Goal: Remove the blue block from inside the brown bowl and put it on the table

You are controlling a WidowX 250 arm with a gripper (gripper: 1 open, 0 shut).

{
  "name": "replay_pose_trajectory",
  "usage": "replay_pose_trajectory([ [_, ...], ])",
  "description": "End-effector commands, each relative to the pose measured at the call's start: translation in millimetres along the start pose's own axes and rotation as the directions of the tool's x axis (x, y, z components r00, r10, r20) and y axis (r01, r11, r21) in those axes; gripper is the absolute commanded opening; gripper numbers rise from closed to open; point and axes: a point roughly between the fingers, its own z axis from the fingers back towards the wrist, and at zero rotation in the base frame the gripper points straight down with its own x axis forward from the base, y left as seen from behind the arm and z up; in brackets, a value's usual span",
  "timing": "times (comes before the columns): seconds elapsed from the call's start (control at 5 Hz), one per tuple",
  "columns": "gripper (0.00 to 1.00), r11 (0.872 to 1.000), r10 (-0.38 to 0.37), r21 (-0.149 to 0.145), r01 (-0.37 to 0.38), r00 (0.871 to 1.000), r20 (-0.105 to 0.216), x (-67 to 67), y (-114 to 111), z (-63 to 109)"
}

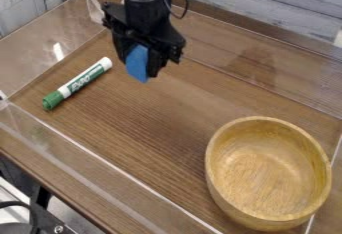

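Observation:
The blue block (138,64) hangs upright between the black fingers of my gripper (142,60), which is shut on it, just above the dark wood table (174,118). Whether the block's lower end touches the tabletop I cannot tell. Far off at the lower right, the brown bowl (267,171) stands with nothing inside it.
A green-and-white marker pen (78,82) lies on the table just left of the block. Low clear acrylic walls (40,128) run round the table's edges.

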Motion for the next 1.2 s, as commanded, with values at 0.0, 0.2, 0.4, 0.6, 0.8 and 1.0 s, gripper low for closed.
replay_pose_trajectory([
  [0.0, 0.0, 1.0, 0.01, 0.024, -0.011, 0.999, 0.034, 5.9, 7, 2.0],
  [0.2, 0.0, 0.999, 0.01, 0.036, -0.011, 0.999, 0.03, 5.8, 9, -3.7],
  [0.4, 0.0, 0.999, 0.012, 0.045, -0.013, 1.0, 0.027, 5.6, 10, -8.7],
  [0.6, 0.0, 0.998, 0.014, 0.054, -0.015, 1.0, 0.024, 5.5, 12, -13.0],
  [0.8, 0.0, 0.998, 0.016, 0.058, -0.017, 1.0, 0.027, 5.0, 13, -16.2],
  [1.0, 0.0, 0.998, 0.018, 0.061, -0.02, 0.999, 0.033, 5.4, 13, -18.3],
])
